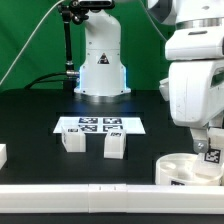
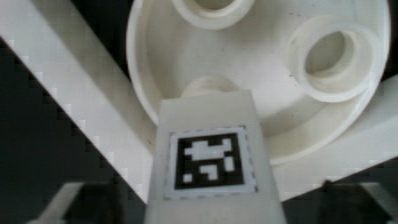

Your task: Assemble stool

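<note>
My gripper is at the exterior view's right, closing on a white blocky stool leg with a marker tag. The leg is just above the round white seat. In the wrist view the leg sits between my dark fingers, its tag facing the camera. The gripper is right over the seat disc, whose round sockets show beyond the leg's tip. Whether the leg touches the seat is hidden. Two more legs stand on the black table in the middle.
The marker board lies flat behind the two loose legs. A white part shows at the exterior view's left edge. A white rail runs along the table's front; it also crosses the wrist view. The robot base stands at the back.
</note>
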Action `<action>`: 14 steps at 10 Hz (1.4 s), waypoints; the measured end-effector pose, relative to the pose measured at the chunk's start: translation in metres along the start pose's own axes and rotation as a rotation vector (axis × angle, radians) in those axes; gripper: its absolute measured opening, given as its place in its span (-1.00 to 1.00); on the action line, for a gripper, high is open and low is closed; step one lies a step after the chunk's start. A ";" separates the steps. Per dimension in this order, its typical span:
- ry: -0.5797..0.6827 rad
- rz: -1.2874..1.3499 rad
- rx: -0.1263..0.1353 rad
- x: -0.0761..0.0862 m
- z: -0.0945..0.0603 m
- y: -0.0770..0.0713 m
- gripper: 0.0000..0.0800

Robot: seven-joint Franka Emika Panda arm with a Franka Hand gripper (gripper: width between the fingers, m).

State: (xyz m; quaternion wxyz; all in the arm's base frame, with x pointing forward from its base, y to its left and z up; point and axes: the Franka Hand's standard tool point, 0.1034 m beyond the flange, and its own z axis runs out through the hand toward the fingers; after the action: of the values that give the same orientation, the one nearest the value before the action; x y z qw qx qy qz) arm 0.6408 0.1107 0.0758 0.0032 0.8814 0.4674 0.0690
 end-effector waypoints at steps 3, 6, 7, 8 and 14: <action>0.000 0.006 0.000 -0.001 0.000 0.000 -0.16; 0.005 0.134 0.003 -0.004 0.001 0.003 -0.16; 0.017 0.238 -0.002 -0.006 0.001 0.006 -0.16; 0.030 0.342 -0.005 -0.008 0.001 0.007 -0.16; 0.119 0.986 -0.008 0.000 0.002 0.000 -0.15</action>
State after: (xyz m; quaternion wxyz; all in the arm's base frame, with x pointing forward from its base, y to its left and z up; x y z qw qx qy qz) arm 0.6410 0.1110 0.0736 -0.0529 0.9920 -0.0061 0.1142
